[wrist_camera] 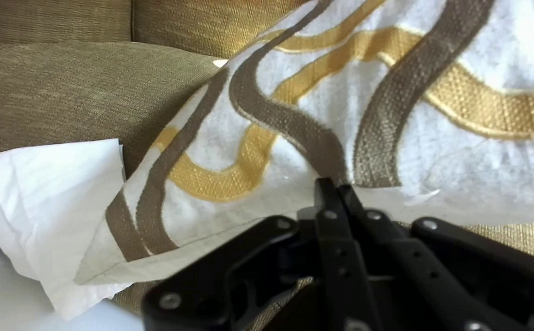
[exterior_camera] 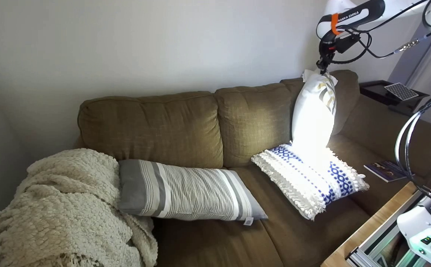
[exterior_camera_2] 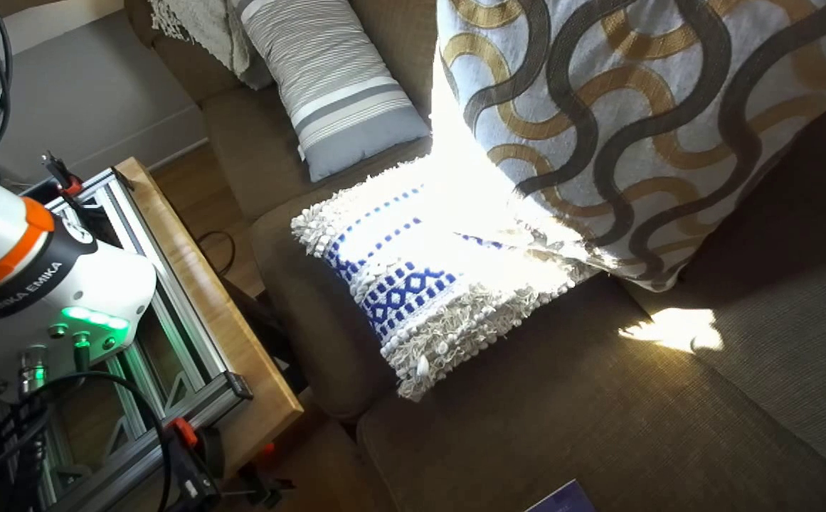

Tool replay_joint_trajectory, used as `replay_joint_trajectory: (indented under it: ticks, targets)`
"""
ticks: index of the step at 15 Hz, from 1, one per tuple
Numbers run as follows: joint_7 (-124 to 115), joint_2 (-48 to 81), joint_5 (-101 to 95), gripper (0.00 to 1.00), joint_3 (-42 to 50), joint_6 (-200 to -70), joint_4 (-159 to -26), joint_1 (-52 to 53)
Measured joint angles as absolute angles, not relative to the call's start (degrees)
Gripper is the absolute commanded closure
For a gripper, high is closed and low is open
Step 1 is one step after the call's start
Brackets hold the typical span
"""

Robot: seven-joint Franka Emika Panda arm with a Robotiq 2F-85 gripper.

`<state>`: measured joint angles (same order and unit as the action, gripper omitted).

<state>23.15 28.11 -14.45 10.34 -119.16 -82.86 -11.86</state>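
The black pincer [wrist_camera: 334,185] pinches the top edge of a swirl-patterned throw pillow [exterior_camera_2: 633,121], upright before the brown sofa's back [exterior_camera: 252,118], its brightly lit lower end over a fringed blue-and-white cushion [exterior_camera_2: 409,299]. Farther along lie a striped lumbar pillow [exterior_camera: 196,193] and a chunky cream blanket [exterior_camera: 70,204].

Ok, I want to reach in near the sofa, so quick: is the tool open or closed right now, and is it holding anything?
Tool: closed, holding the patterned pillow pinched by its edge.
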Motion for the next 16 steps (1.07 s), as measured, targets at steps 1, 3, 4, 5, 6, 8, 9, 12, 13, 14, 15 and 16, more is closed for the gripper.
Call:
replay_joint_trajectory:
  ticks: [1,3,4,5,6,8,9,12,13,14,15,16]
  targets:
    - [23.3,27.6,-14.7,0.99,10.3,-119.2,-83.5,-11.8]
    - [23.8,26.2,-14.9,0.99,10.2,-119.2,-85.1,-11.8]
    - [23.9,25.3,-15.2,0.99,10.2,-119.2,-86.0,-11.8]
    - [24.0,24.4,-15.5,0.99,10.3,-119.2,-86.9,-11.8]
    - [24.0,23.4,-15.9,0.99,10.3,-119.1,-87.9,-11.8]
    - [24.2,21.5,-16.7,0.99,10.3,-119.1,-89.9,-11.8]
    - [24.4,20.5,-17.0,0.99,10.3,-119.1,-91.0,-11.8]
    - [25.5,17.6,-17.9,0.99,10.3,-119.1,-94.3,-11.8]
    - [25.9,16.7,-18.2,0.99,10.3,-119.1,-95.5,-11.8]
    - [26.3,15.8,-18.6,0.99,10.3,-119.1,-96.6,-11.8]
    - [26.5,14.9,-18.8,0.99,10.3,-119.1,-97.6,-11.7]
    - [26.7,14.1,-19.0,0.99,10.3,-119.1,-98.6,-11.7]
